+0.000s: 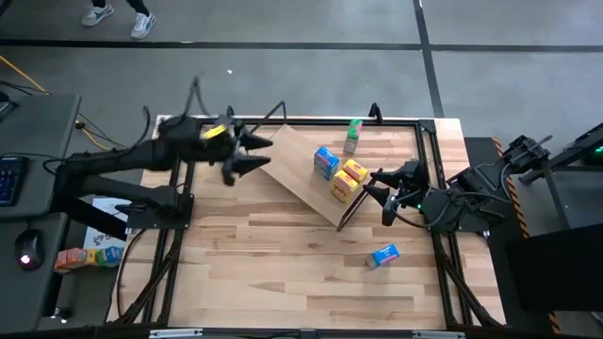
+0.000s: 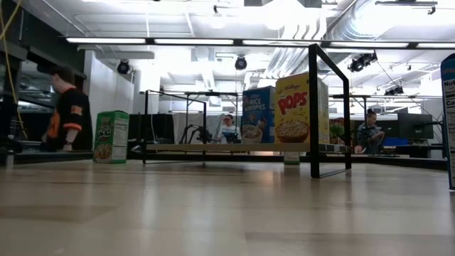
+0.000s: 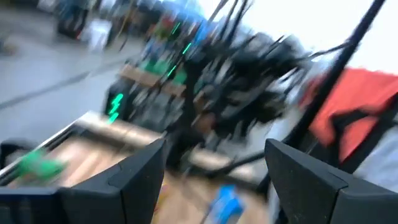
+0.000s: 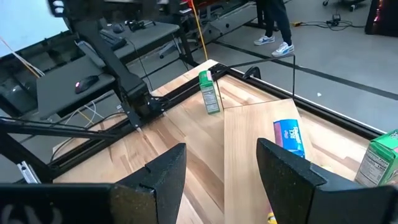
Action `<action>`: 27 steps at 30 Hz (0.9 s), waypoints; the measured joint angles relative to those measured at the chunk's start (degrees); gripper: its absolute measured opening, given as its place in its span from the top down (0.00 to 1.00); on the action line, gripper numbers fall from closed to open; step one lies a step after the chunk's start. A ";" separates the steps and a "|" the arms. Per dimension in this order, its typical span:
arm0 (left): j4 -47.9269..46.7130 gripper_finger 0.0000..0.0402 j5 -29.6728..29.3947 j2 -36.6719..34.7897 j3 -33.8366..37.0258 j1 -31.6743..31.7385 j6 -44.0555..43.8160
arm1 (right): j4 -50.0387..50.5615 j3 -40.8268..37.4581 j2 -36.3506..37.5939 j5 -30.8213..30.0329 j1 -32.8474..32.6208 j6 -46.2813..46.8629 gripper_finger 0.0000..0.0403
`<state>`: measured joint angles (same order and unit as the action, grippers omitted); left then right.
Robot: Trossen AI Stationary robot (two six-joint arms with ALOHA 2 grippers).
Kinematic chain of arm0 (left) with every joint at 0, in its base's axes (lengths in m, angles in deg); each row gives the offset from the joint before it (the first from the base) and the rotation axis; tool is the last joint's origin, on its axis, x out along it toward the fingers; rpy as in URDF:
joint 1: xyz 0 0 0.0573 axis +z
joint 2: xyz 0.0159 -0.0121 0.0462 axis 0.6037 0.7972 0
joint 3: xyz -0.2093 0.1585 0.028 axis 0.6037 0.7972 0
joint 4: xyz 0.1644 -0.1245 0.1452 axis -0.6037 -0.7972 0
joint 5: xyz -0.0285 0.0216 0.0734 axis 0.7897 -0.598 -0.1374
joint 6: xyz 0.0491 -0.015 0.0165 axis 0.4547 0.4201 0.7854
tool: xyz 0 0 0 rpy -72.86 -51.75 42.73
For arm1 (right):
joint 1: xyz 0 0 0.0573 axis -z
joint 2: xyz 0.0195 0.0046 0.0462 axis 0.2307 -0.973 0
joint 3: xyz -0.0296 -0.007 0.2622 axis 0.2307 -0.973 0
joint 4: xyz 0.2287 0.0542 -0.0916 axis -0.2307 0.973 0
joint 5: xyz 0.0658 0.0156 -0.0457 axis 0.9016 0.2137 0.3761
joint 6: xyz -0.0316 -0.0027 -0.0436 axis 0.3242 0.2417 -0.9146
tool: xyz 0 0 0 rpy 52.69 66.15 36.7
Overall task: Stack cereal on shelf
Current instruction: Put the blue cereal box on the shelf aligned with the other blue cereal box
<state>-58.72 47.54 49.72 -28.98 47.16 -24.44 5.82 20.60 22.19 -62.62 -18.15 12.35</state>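
At the shelf's (image 1: 300, 168) near corner, right gripper (image 1: 375, 186), jaws open, could nudge the yellow boxes (image 1: 349, 180) off; left gripper (image 1: 252, 153) open too

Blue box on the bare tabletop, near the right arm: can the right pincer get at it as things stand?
Probably yes. The blue box stands alone on the tabletop, nothing around it. The right pincer is open, empty, at the shelf's edge.

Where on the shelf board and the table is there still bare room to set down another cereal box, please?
The shelf is bare on its half toward the left gripper. Its far end is crowded: a blue box and two yellow boxes cluster beside the right gripper. The tabletop is free in front of the shelf, up to the blue box standing upright.
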 joint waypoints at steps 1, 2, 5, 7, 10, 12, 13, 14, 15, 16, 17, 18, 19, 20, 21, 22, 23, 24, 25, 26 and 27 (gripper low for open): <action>5.59 0.35 -0.03 -1.75 3.52 -0.84 -1.53 | 0.01 0.00 0.00 -0.18 0.00 0.00 0.53; 10.73 0.35 -0.11 -3.16 6.58 -1.60 -3.21 | -0.03 0.00 0.01 -0.43 0.00 -0.02 0.53; 22.41 0.35 -2.10 -6.09 13.71 -3.10 -7.51 | -0.92 0.00 0.01 0.22 0.00 -1.60 0.53; 25.57 0.35 -3.99 -7.39 16.35 -3.49 -8.66 | -3.37 0.00 0.18 3.81 0.00 -5.40 0.53; 24.90 0.35 -6.35 -8.53 17.35 -3.53 -8.83 | -9.76 0.00 0.76 14.41 0.00 -15.17 0.53; 24.82 0.35 -6.90 -8.60 17.37 -3.50 -8.78 | -13.09 0.00 0.86 22.83 0.00 -20.80 0.53; 24.97 0.35 -6.91 -8.60 17.35 -3.50 -8.47 | -14.37 0.00 0.86 26.83 0.00 -22.23 0.53; 24.98 0.35 -6.92 -8.60 17.35 -3.50 -7.99 | -15.32 0.00 0.86 30.28 0.00 -22.95 0.53; 24.95 0.35 -7.11 -8.60 17.35 -3.52 -7.39 | -15.81 0.00 0.86 33.34 0.00 -22.87 0.53; 24.91 0.35 -7.48 -8.59 17.35 -3.50 -6.66 | -15.93 0.00 0.86 35.80 -0.02 -21.99 0.53; 24.90 0.35 -7.80 -8.58 17.35 -3.50 -5.99 | -15.94 0.00 0.86 37.51 -0.02 -20.04 0.53; 24.92 0.35 -8.03 -8.58 17.35 -3.50 -5.17 | -15.83 0.00 0.83 38.58 -0.02 -17.35 0.53; 24.94 0.35 -8.24 -8.60 17.35 -3.50 -4.55 | -15.59 0.00 0.80 39.32 -0.02 -14.36 0.53; 24.90 0.35 -8.37 -8.58 17.35 -3.50 -4.11 | -15.45 0.00 0.76 40.33 0.00 -11.81 0.53; 24.85 0.35 -8.39 -8.58 17.35 -3.50 -3.78 | -15.38 0.00 0.73 40.79 0.00 -10.06 0.53; 24.85 0.35 -8.39 -8.58 17.35 -3.50 -3.76 | -15.37 0.00 0.71 41.40 0.02 -8.95 0.53; 24.87 0.35 -8.39 -8.58 17.35 -3.50 -3.76 | -15.43 0.00 0.61 41.56 0.01 -8.26 0.53; 24.86 0.35 -8.38 -8.58 17.35 -3.50 -3.76 | -15.14 0.17 0.49 41.58 0.00 -7.28 0.53; 24.81 0.35 -8.37 -8.58 17.35 -3.50 -3.76 | -14.09 0.69 0.27 41.64 0.00 -6.38 0.53; 24.82 0.35 -8.37 -8.58 17.35 -3.50 -3.76 | -12.48 1.60 -0.17 41.78 0.00 -5.82 0.53; 24.84 0.35 -8.37 -8.58 17.35 -3.50 -3.76 | -10.61 2.82 -0.78 41.93 0.00 -5.05 0.53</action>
<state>-33.88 39.17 41.14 -11.63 43.66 -28.19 -4.79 23.41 21.41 -20.69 -18.15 7.30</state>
